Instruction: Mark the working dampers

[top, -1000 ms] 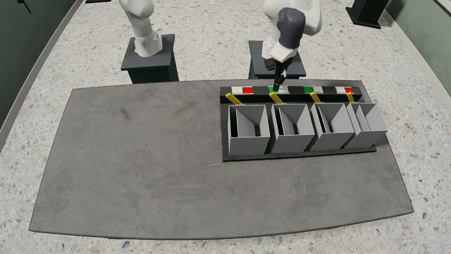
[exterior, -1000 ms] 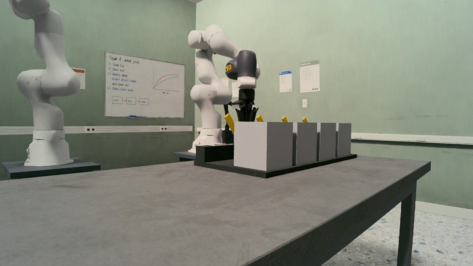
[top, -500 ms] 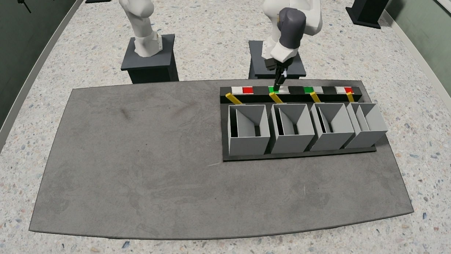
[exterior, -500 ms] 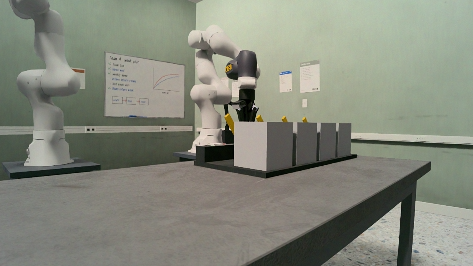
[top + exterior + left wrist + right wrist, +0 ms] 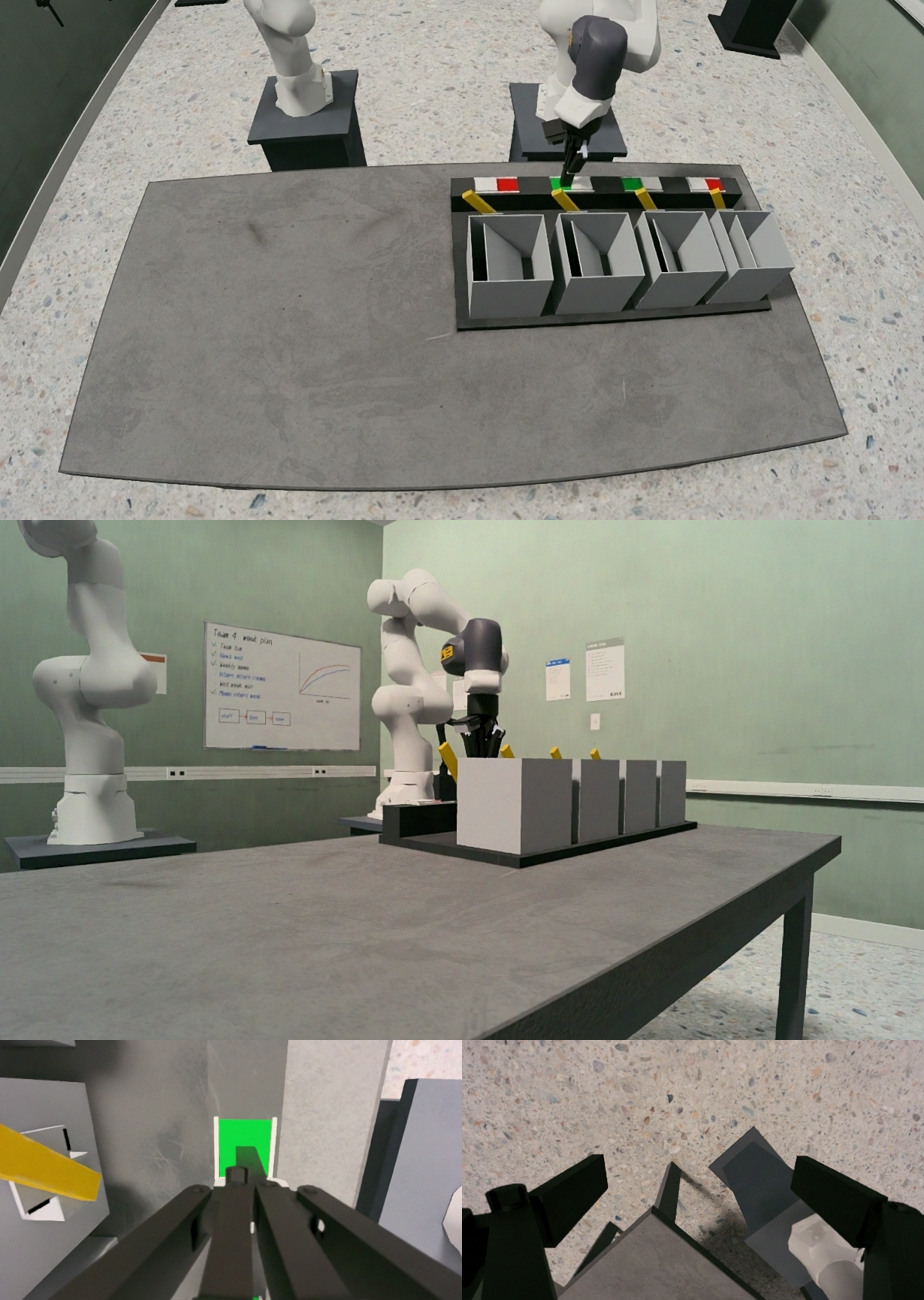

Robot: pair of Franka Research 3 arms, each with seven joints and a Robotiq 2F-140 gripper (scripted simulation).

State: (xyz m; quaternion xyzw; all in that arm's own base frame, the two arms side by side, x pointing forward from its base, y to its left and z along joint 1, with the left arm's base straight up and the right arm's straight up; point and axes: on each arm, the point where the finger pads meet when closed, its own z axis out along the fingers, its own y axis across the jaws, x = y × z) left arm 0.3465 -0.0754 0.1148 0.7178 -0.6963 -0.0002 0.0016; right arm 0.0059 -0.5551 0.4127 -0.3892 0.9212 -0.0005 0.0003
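R gripper point(image 5: 700, 1201) wide, nothing held, off tabletop's point(image 5: 271, 323) point(image 5: 336, 920) point(image 5: 654, 1265) far-L corner w/ pedestal point(image 5: 774, 1190) nearby. Far-R part of top: four dampers, levers leaning over slider rail point(image 5: 532, 201) point(image 5: 420, 819), far edge. L gripper point(image 5: 566, 183) point(image 5: 246, 1171) closed, nothing held, at 2nd slider point(image 5: 572, 184) point(image 5: 244, 1132), green.

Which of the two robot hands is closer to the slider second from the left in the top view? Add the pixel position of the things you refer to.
Left. The left gripper point(image 5: 565, 182) point(image 5: 244, 1162) is right at the green-showing slider point(image 5: 557, 183) point(image 5: 244, 1132); the right gripper point(image 5: 700, 1171) points down beyond a table corner.
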